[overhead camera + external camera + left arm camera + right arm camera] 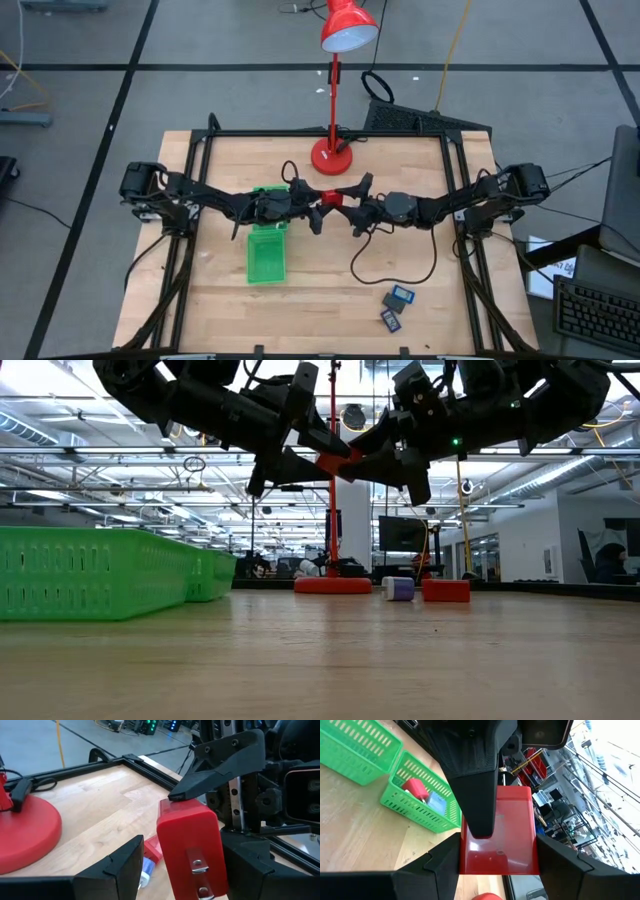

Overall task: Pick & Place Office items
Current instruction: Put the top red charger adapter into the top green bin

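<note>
Midair, boxy red block (192, 847), metal-clipped.

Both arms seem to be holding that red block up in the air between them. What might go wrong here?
The red block hangs above the table between the left gripper and right gripper. If one lets go too soon, it could drop onto the small pieces lying below rather than reach the green tray.

Even bright overhead light in the high view, soft short shadows under the arms on the table (210, 300). Low view is backlit by ceiling strip lights and windows, arms near-silhouette, foreground tabletop blurred. Wrist views: near fingers soft, slight edge distortion, background glare.
</note>
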You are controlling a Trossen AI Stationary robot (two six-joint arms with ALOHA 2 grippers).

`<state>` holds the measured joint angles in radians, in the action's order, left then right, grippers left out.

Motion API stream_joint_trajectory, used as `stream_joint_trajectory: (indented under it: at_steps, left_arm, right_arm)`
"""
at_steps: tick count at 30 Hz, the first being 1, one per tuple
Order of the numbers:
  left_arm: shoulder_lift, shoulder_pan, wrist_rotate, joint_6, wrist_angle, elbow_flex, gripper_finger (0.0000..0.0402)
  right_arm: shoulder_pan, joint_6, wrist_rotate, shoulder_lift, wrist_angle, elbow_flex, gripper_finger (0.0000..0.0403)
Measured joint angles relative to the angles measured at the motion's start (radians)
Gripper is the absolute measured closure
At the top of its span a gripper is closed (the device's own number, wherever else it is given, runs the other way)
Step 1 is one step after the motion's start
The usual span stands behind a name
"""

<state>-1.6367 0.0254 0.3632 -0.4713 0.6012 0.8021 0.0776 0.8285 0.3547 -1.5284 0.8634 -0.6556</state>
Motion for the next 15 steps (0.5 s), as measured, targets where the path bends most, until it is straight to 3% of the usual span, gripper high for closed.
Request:
stream_joint_trajectory:
  at_steps: [15]
  left_arm:
    - [0.0,0.0,0.003,-0.021,0.003,0.0,0.0177]
  right_arm:
    - [0.0,-0.003,0.007,0.0,-0.006,-0.002,0.019]
